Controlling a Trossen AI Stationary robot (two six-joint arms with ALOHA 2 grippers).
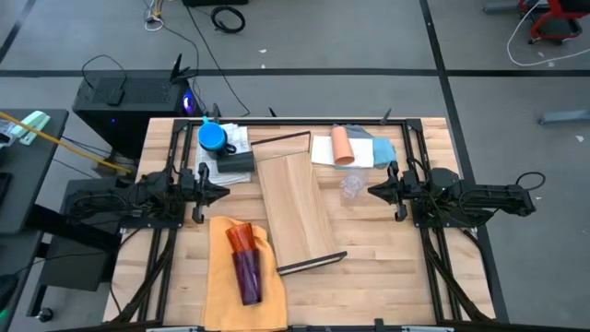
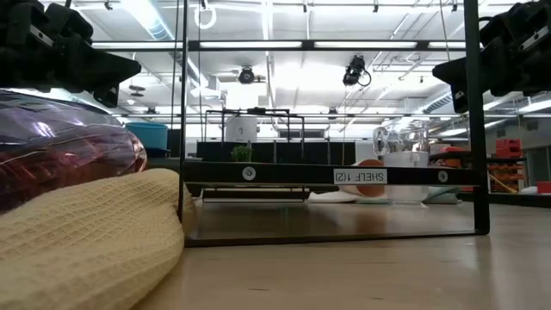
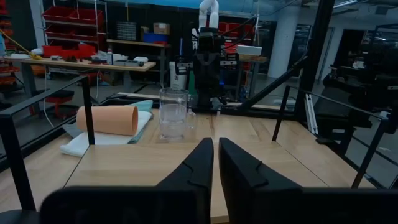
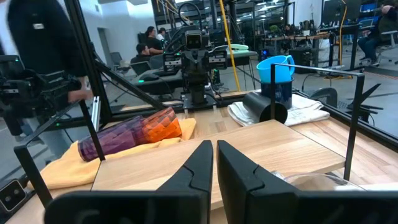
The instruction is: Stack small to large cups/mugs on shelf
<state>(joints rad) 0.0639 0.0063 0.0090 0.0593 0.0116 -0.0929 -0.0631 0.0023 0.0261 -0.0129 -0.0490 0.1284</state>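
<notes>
Nearest the front table edge, a mustard-yellow cloth (image 1: 241, 277) cushions two nested tumblers lying on their sides, the translucent orange tumbler (image 1: 241, 238) slotted into the purple tumbler (image 1: 249, 277), probably laid flat so they cannot roll off. Beside them the shelf (image 1: 295, 210), a long pale wooden plank with thin dark bars at its ends, lies slightly askew down the middle of the slatted tabletop (image 1: 387, 277) and carries no cup, so stacking looks not yet begun. Midway back, the left gripper (image 1: 224, 192) and the right gripper (image 1: 373, 191) hover at either side of the plank, facing each other, each with its fingers pinched nearly together and holding nothing, a parked pose that leaves the shelf reachable. A clear plastic cup (image 1: 351, 188) stands upright just off the plank near the right gripper. Farther back, a peach cup (image 1: 342, 146) lies on its side on a folded white cloth (image 1: 323, 150), and at the far left a bright blue mug (image 1: 214, 138) sits stacked on a dark navy mug (image 4: 278, 91), with a black cup (image 4: 265, 106) on its side just beside them on another folded cloth (image 4: 298, 106)
</notes>
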